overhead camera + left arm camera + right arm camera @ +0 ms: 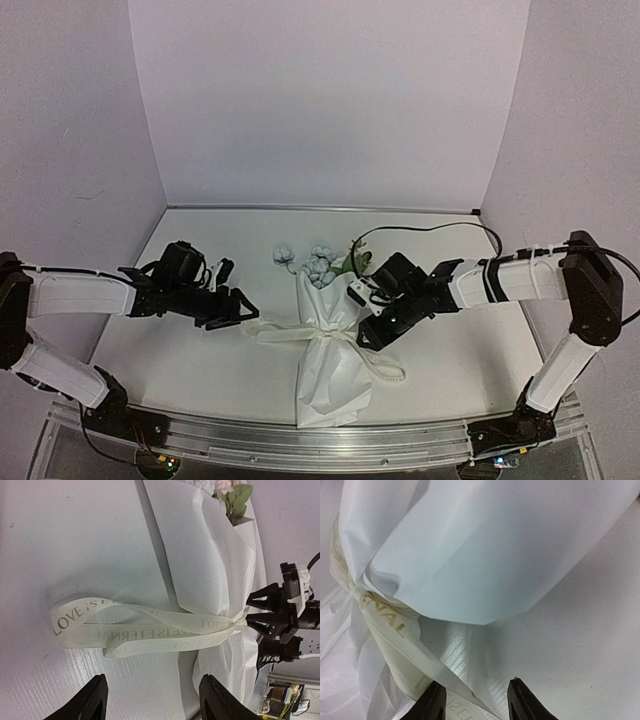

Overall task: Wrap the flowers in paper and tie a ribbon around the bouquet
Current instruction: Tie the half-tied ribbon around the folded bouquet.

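bouquet (325, 345): lies flat mid-worktop, centre of the top view. The flowers (318, 265) point at the back wall and the paper (330, 385) fans out toward the near edge.
ribbon (125, 627): tied round the bouquet's waist, with printed lettering. One loop flops out to the left on the worktop, and another trails to the lower right in the top view.
left end effector (152, 702): fingers wide apart with nothing between them, sitting just left of that left loop.
right end effector (477, 700): at the right side of the waist. The fingers are partly apart with bare worktop showing in the gap. A ribbon strand runs by the lower-left fingertip, and I can't tell if they touch.
in the way: a big bulging paper flap fills the upper part of the right wrist view, but the tie still shows at the left.
cable (430, 228): black, arcs along the back right, and its end curls in just beside the green leaves.
rail (300, 435): aluminium strip along the bottom edge, both arm bases on it.
worktop (200, 250): plain white, matte, faintly ribbed up close.
walls (320, 100): pale lilac-white panels at the back, left and right.
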Robot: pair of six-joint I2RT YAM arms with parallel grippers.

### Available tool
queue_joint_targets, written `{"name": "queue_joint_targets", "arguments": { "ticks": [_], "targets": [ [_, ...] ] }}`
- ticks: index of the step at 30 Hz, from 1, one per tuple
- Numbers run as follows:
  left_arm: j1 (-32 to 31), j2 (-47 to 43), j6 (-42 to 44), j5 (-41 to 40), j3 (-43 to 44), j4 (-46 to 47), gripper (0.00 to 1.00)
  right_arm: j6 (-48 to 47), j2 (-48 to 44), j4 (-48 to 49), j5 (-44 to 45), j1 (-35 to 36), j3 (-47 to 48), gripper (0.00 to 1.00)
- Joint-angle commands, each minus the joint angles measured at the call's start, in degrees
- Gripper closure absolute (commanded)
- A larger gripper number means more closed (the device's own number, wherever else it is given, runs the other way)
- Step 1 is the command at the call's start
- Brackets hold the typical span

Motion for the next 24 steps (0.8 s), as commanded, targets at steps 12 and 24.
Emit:
{"name": "queue_joint_targets", "arguments": {
  "ticks": [12, 24],
  "targets": [
    [-15.84, 14.44, 15.72, -13.81, 14.51, -8.35, 0.38, -0.57, 2.73, -3.8, -3.83, 0.24, 5.13, 1.0],
    [-24.57, 21.26, 21.0, -33.7, 22.76, -16.14, 0.37, 0.54, 2.99, -3.79, -4.48, 0.25, 5.74, 1.0]
  ]
}}
